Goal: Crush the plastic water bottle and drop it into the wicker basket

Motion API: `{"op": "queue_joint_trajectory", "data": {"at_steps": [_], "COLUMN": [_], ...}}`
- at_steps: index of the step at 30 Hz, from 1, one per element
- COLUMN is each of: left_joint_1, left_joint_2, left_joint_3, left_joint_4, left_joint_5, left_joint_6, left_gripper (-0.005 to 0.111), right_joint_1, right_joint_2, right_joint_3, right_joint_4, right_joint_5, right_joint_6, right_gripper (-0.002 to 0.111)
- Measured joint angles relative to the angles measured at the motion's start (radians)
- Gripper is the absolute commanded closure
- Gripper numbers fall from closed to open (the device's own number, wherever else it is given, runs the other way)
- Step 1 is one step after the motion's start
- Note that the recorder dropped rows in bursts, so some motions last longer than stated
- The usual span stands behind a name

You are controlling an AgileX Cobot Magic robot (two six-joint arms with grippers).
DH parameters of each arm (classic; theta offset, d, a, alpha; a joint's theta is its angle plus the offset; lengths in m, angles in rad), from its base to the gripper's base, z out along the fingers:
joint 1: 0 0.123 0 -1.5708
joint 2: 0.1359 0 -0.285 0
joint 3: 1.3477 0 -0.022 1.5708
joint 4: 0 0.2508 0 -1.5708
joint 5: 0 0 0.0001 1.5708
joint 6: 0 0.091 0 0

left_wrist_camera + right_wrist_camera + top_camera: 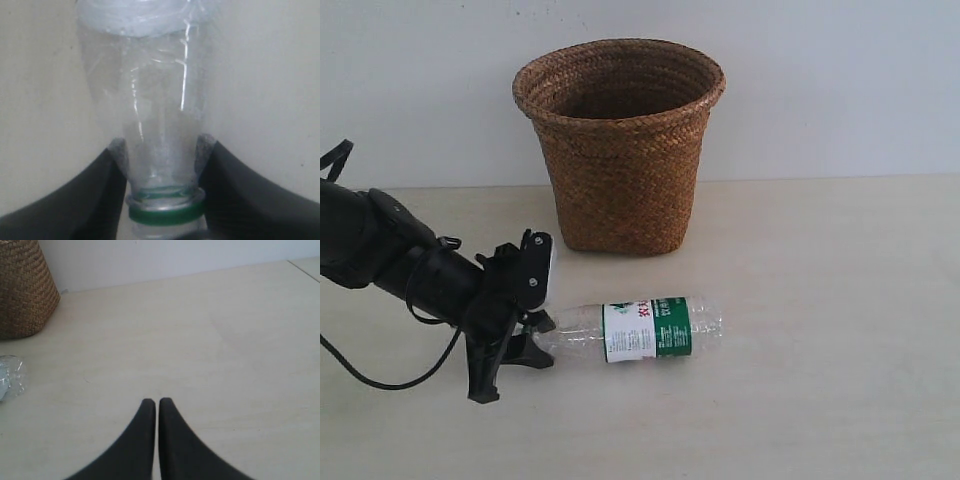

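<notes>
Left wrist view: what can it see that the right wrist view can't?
Only the left wrist view shows the neck of the plastic water bottle with its green ring, pinched by the left gripper. Only the right wrist view shows the wicker basket and the right gripper, closed on nothing. Both show the pale table and some of the bottle: the right wrist view catches only its clear far end.

Pale beige surface [840,330], nothing fancy. The wicker basket [620,170] stands upright on it, and the plastic water bottle [640,330] lies on its side just in front of the basket.
</notes>
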Motion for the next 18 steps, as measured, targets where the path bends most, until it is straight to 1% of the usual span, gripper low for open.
{"op": "queue_joint_trajectory", "data": {"at_steps": [3, 9, 14, 18], "left_joint_1": [0.000, 0.000, 0.000, 0.000], "left_joint_2": [0.000, 0.000, 0.000, 0.000], "left_joint_3": [0.000, 0.000, 0.000, 0.000], "left_joint_4": [0.002, 0.006, 0.006, 0.006], "left_joint_5": [0.034, 0.054, 0.106, 0.123], "left_joint_6": [0.000, 0.000, 0.000, 0.000], "left_gripper": [0.103, 0.103, 0.103, 0.103], "right_joint_1": [0.000, 0.000, 0.000, 0.000], "right_joint_2": [0.000, 0.000, 0.000, 0.000], "right_joint_3": [0.000, 0.000, 0.000, 0.000], "right_joint_4": [0.000, 0.000, 0.000, -0.006], "right_joint_5": [0.000, 0.000, 0.000, -0.037], "right_joint_6": [0.000, 0.000, -0.004, -0.019], "right_gripper": [0.108, 0.108, 0.108, 0.108]}}
